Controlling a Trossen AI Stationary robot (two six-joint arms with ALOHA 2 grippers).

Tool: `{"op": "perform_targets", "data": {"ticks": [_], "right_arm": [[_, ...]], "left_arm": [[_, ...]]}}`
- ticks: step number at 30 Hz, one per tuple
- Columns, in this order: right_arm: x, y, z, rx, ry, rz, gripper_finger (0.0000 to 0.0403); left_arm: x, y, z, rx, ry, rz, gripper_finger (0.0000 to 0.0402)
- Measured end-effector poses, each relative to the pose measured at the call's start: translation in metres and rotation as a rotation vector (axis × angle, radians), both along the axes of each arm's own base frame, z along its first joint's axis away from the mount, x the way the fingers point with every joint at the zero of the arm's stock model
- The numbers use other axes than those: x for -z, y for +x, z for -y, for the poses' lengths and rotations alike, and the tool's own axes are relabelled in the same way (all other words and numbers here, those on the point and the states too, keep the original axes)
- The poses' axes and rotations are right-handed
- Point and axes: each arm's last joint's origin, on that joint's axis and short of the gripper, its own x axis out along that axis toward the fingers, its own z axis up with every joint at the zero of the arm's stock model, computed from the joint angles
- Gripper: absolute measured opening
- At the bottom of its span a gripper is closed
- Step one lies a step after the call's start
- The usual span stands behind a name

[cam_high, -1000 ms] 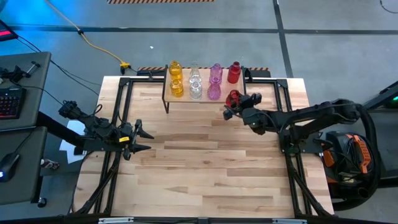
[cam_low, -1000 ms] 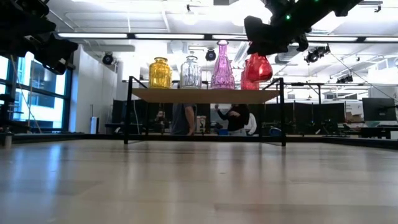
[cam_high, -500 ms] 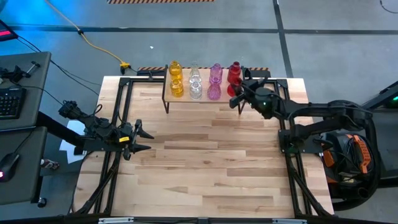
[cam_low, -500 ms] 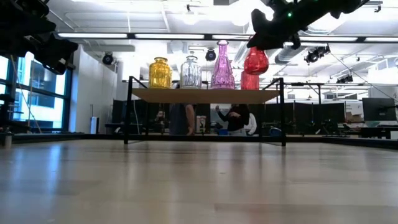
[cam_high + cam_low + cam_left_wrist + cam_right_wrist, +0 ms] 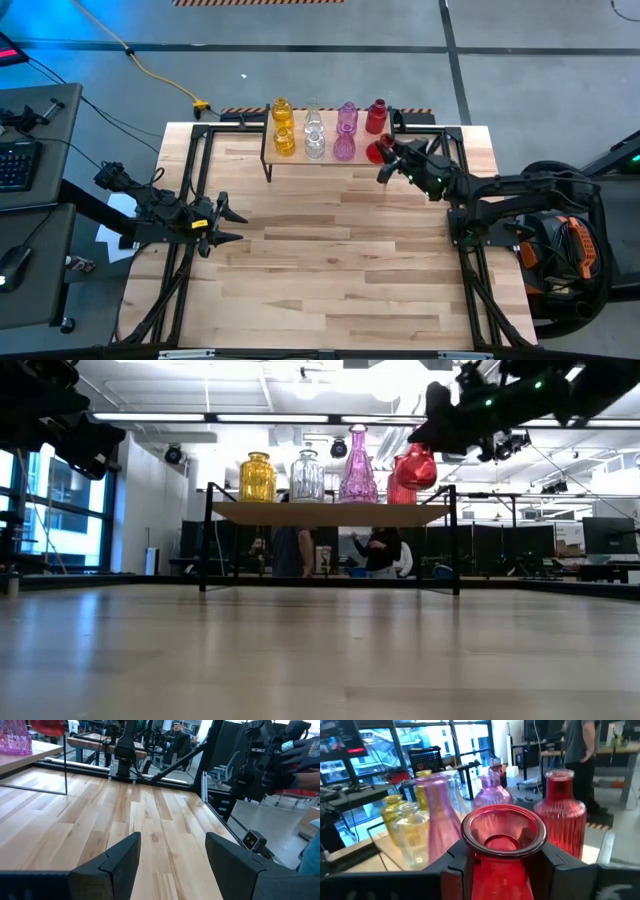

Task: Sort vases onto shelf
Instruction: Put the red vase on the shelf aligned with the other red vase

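Right wrist view: the right claw (image 5: 502, 865) clamps the neck of a translucent red glass vase with a round body and flared mouth (image 5: 502, 832), just under the rim.
Where it is: carried vase hangs tilted at the right end of the small light-wood shelf on thin black legs (image 5: 300, 157); whether its base touches the board I cannot tell.
Handling: thin hollow glass, so probably light, rigid, slick and easily cracked; a knock against a neighbour could chip both.
Grip point: the narrow neck below the lip looks the safest hold, since the flare stops it sliding out; the bulbous body is too wide and smooth.
Spacing: the ribbed red glass vase (image 5: 565, 815) stands just beside the carried one, so the drop spot is tight.
Count, red: two, one held, one standing.
Count, pink: two pink glass vases (image 5: 346, 132) on the shelf.
Count, clear: two clear glass vases (image 5: 314, 134).
Count, yellow: two yellow glass vases (image 5: 283, 126).
Total: eight, seven standing on the shelf.
Left claw (image 5: 170, 862): idle over the wooden surface (image 5: 330, 260), fingers apart, holding nothing.
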Motion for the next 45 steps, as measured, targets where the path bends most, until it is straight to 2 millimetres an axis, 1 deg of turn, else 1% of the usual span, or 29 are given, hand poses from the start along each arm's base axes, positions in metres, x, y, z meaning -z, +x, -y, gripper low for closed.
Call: {"op": "perform_targets", "data": {"ticks": [3, 7, 10, 19, 23, 30, 35, 45], "right_arm": [[-0.006, -0.004, -0.007, 0.007, -0.041, -0.028, 0.0107], [-0.016, -0.004, -0.003, 0.015, -0.030, -0.109, 0.0107], [-0.012, -0.004, 0.004, -0.005, 0.010, -0.147, 0.0107], [-0.006, 0.002, 0.015, -0.042, 0.026, -0.149, 0.0107], [0.003, 0.006, 0.019, -0.060, 0.037, -0.201, 0.0107], [0.002, 0.006, 0.023, -0.052, 0.010, -0.205, 0.0107], [0.004, 0.004, 0.027, -0.063, 0.019, -0.221, 0.0126], [0.003, 0.003, 0.032, -0.092, 0.024, -0.212, 0.0125]], "left_arm": [[0.000, 0.000, 0.000, 0.000, 0.000, 0.000, 0.0214], [0.000, 0.000, 0.000, 0.000, 0.000, 0.000, 0.0214], [0.000, 0.000, 0.000, 0.000, 0.000, 0.000, 0.0214], [0.000, 0.000, 0.000, 0.000, 0.000, 0.000, 0.0214], [0.000, 0.000, 0.000, 0.000, 0.000, 0.000, 0.0214], [0.000, 0.000, 0.000, 0.000, 0.000, 0.000, 0.0214], [0.000, 0.000, 0.000, 0.000, 0.000, 0.000, 0.0214], [0.000, 0.000, 0.000, 0.000, 0.000, 0.000, 0.0214]]}}
